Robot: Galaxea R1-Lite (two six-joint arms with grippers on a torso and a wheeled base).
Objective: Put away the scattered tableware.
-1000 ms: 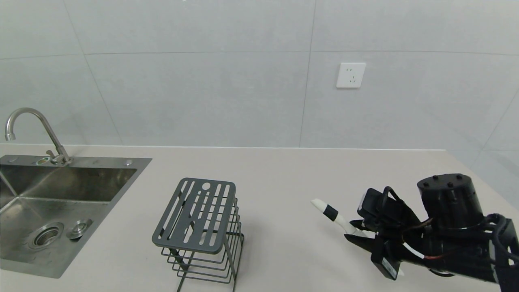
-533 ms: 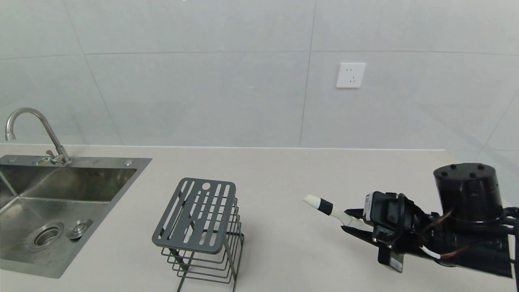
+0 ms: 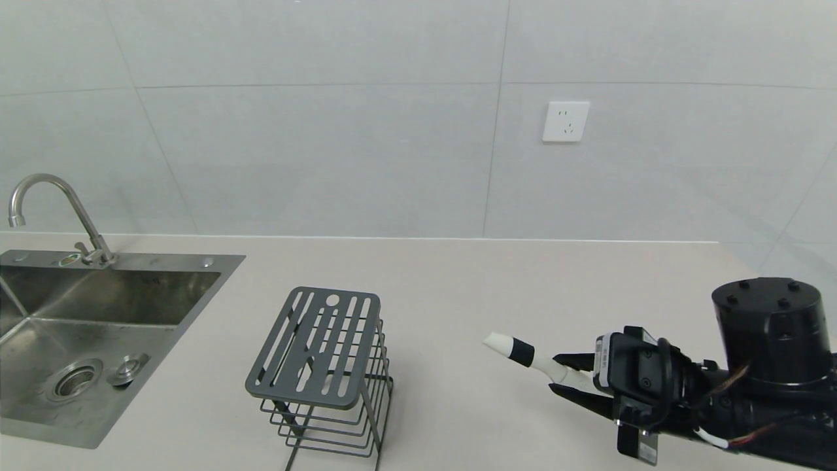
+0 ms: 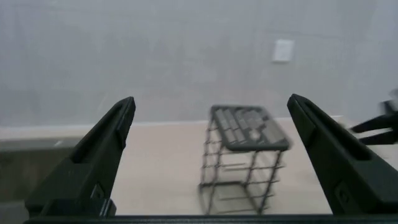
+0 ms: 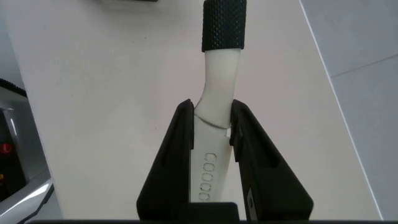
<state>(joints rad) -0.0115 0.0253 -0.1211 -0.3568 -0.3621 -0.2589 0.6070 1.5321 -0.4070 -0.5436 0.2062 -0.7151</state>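
My right gripper (image 3: 563, 377) hovers above the counter's right side, shut on a white utensil (image 3: 516, 350) with a black band. The utensil's free end points left toward the dark wire rack (image 3: 317, 366), which stands on the counter a short way off. In the right wrist view the fingers (image 5: 180, 143) clamp the utensil (image 5: 221, 68) on both sides, its black band sticking out beyond them. My left gripper (image 4: 211, 109) is open with wide-spread fingers, and the rack (image 4: 249, 127) stands farther off between them.
A steel sink (image 3: 163, 261) with a curved faucet (image 3: 59, 196) takes up the counter's left side. A tiled wall with a white socket (image 3: 565, 121) closes the back. Bare counter lies between the rack and my right gripper.
My right gripper has swung level and carried the utensil a little to the left, toward the rack. The rack has stayed put.
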